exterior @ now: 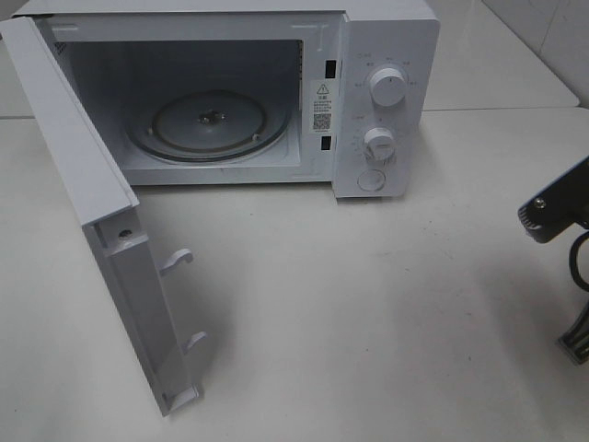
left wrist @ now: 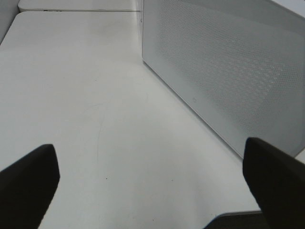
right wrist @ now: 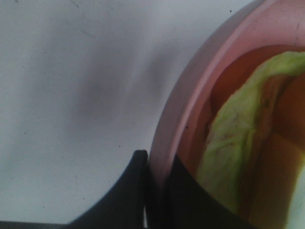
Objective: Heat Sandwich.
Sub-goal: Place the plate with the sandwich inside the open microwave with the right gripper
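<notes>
The microwave (exterior: 276, 92) is seen standing at the far edge of the tabletop (exterior: 368, 322), its door (exterior: 101, 230) swung fully open and the glass turntable (exterior: 207, 124) bare; the loading step is judged not yet done. The sandwich (right wrist: 238, 148) is found only in the right wrist view, lying on a round pink plate (right wrist: 190, 95); pale yellow-green leaf and orange-red filling are shown, the bread mostly out of frame. The right pincer (right wrist: 157, 191) is clenched on the plate's rim, one finger inside and one outside. The left pincer (left wrist: 152, 186) is released, jaws wide apart, nothing between them, beside the door's perforated panel. Remaining, by judgement: plate carried in, door shut, dials (exterior: 386, 87) set.
</notes>
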Controlling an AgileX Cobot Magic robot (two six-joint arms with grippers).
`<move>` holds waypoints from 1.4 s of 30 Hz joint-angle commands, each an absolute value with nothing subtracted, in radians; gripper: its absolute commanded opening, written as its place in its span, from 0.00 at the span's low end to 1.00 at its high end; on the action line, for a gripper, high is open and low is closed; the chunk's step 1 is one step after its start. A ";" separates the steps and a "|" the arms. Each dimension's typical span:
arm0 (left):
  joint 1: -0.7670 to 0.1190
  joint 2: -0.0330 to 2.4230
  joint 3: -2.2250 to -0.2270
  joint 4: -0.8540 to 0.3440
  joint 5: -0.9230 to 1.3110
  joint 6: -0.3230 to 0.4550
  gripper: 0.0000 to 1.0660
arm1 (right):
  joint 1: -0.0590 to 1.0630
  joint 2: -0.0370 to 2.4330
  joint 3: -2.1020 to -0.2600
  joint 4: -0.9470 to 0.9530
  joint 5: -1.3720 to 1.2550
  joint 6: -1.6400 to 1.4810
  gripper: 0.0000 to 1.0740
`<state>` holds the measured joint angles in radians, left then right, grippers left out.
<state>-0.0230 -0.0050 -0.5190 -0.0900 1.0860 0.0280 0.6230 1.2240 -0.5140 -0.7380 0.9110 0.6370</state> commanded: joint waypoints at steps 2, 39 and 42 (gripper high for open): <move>-0.020 -0.009 -0.515 -0.093 1.073 0.025 0.92 | 0.620 1.270 -0.545 -0.802 0.902 0.696 0.01; -0.020 -0.009 -0.515 -0.093 1.073 0.025 0.92 | 0.480 1.708 -0.588 -1.023 0.614 0.933 0.02; -0.020 -0.009 -0.515 -0.093 1.073 0.025 0.92 | 0.480 1.737 -0.589 -1.052 0.592 0.936 0.03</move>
<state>-0.0230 -0.0050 -0.5190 -0.0900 1.0860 0.0280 0.4820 1.7290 -0.5830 -1.0090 0.5860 0.9260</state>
